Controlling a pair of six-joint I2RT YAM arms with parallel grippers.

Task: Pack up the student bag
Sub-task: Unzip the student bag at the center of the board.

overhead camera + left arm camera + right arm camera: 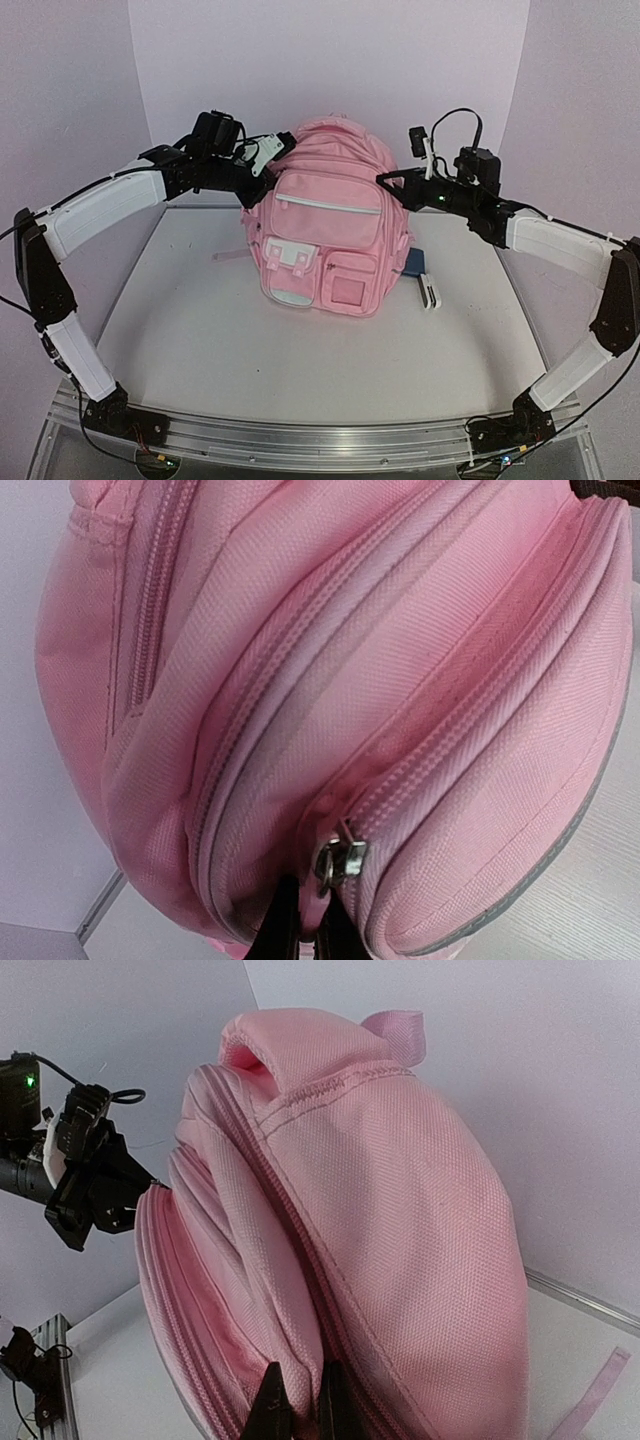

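Note:
The pink student bag stands upright at the back middle of the table, front pockets facing me. My left gripper is at its upper left side; in the left wrist view it is shut on a pink pull tab just below a metal zip slider. My right gripper is at the bag's upper right side; in the right wrist view it is shut on a fold of the bag's fabric beside a zip line. The top handle shows above.
A dark blue flat object and a small white and black item lie on the table by the bag's right side. A pink strap end lies on the table by the bag's left side. Walls close in behind.

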